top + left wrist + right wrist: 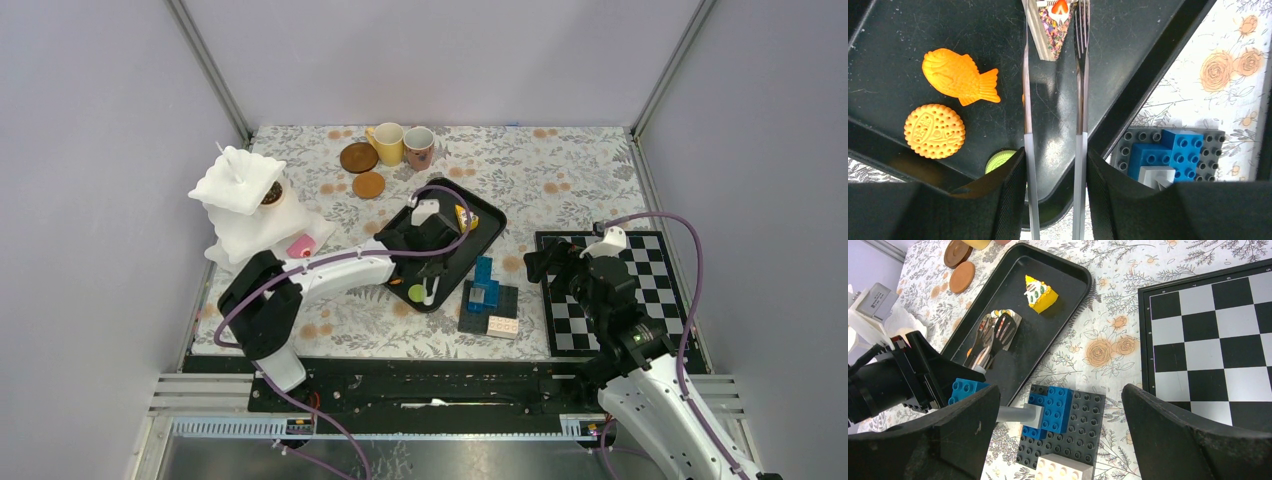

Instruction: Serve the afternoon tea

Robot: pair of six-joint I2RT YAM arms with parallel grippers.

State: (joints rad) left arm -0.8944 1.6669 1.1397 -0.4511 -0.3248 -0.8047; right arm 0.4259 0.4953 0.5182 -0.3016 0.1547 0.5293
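Floral tablecloth (560, 170) under black tray (898, 30), round orange cookie (934, 131) with unreadable embossing

— Is anything reading as text or numbers here?
— Nothing is coming through clearly. The round orange cookie (934, 131), lying to the left of the left fingers (1008, 200), is showing an embossed pattern, but no letters are making themselves out.
— And the chessboard (1218, 330)?
— Beyond the right fingers (1178, 440), its border seems to be carrying tiny pale marks, too small to read.
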